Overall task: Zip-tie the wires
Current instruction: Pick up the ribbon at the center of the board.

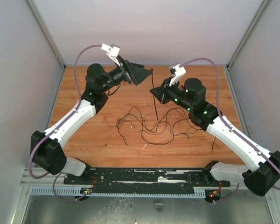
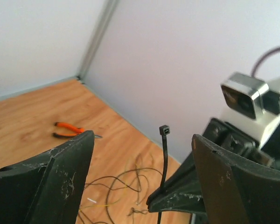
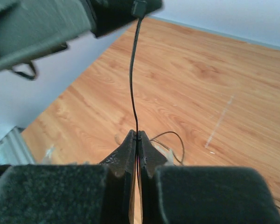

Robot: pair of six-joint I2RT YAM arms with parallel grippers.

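With the right pincer [image 3: 136, 137] clamped on the upright zip tie [image 3: 132, 70] and the left pincer [image 2: 142, 136] gaping by its head, the left should close squarely on the head before looping it round the wires [image 1: 149, 122] lying loose on the counter [image 1: 102, 140] below.

Setting: robot lab test cell.
Evidence:
- Wood-grain bench [image 1: 98, 140], boxed on three sides by plain pale walls [image 1: 154, 28] set in metal posts [image 1: 45, 32].
- Left arm [image 1: 70, 122] and right arm [image 1: 233, 137], white and black, bolted to a black rail [image 1: 149, 176] at the bench's near edge.
- Slotted cable duct [image 1: 130, 190] along that rail.
- Purple cables [image 1: 77, 70] looped up to each wrist.
- Camera [image 2: 242, 95] mounted on a wrist.
- Orange-handled pliers [image 2: 67, 128] and loose wires [image 1: 147, 123] lying on the bench.
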